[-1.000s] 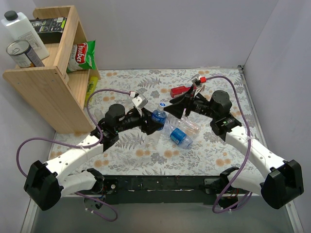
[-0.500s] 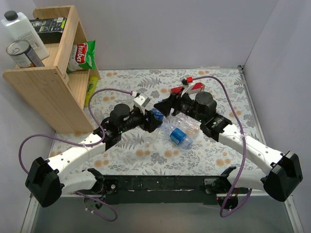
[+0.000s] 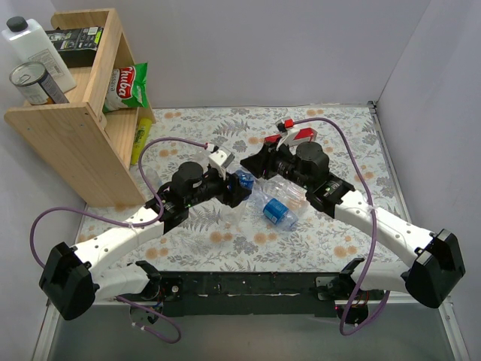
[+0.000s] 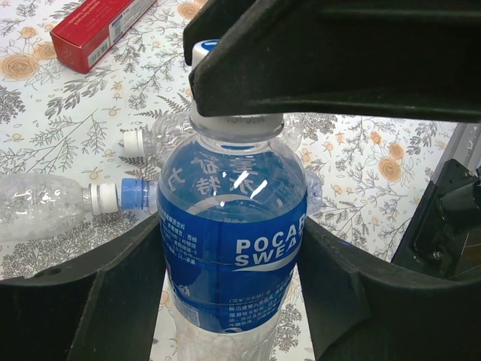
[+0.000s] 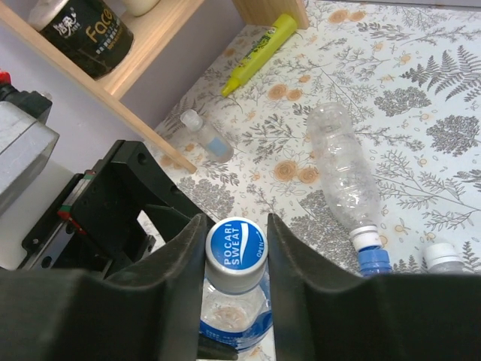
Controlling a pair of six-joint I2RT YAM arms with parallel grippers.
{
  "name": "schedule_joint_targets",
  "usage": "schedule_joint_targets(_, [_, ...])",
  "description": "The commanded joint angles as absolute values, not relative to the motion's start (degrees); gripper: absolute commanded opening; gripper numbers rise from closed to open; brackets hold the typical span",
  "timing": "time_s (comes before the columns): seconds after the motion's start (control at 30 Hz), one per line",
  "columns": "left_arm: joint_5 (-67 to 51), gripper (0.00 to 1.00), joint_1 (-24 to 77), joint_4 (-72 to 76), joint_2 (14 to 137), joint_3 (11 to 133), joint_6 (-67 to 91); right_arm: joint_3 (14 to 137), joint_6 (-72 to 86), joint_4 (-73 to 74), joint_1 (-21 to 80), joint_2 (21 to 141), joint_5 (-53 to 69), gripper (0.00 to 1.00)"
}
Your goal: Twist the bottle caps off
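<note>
Above floral tablecloth (image 3: pixel 225 128), clutched clear blue-labelled plastic bottle (image 4: pixel 225 226) in left gripper (image 4: pixel 233 278), pinched its round whitish cap (image 5: pixel 235 252) in right gripper (image 5: pixel 235 239).

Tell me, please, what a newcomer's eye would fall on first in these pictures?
One upright blue-labelled bottle mid-table, held from two sides: the left gripper clamps its body and the right gripper pinches its cap from the side. Beside it, more clear bottles lie on the floral table.
</note>
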State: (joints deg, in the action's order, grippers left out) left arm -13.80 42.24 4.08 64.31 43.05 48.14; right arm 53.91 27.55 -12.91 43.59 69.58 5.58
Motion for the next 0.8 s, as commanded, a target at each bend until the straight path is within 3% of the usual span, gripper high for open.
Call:
schedule_joint_targets(0.0, [-13.2, 0.02, 42.7, 4.2, 63.5, 45.4, 46.9, 56.5, 27.7, -14.3, 43.9, 69.9, 6.5, 0.31])
schedule_joint_targets(0.2, [-17.4, 0.02, 42.5, 6.0, 63.2, 44.6, 47.6, 54.3, 27.8, -14.8, 41.4, 68.6, 12.5, 0.07])
schedule_joint_targets(0.3, [-22.7, 0.02, 42.0, 8.0, 62.9, 44.0, 48.9, 51.2, 28.2, -18.8, 37.2, 67.2, 21.4, 0.01])
schedule_joint_targets(0.77, [-54.2, 0.02, 33.9, 23.8, 63.5, 41.6, 59.6, 49.0, 27.5, -28.8, 30.3, 65.7, 50.4, 0.01])
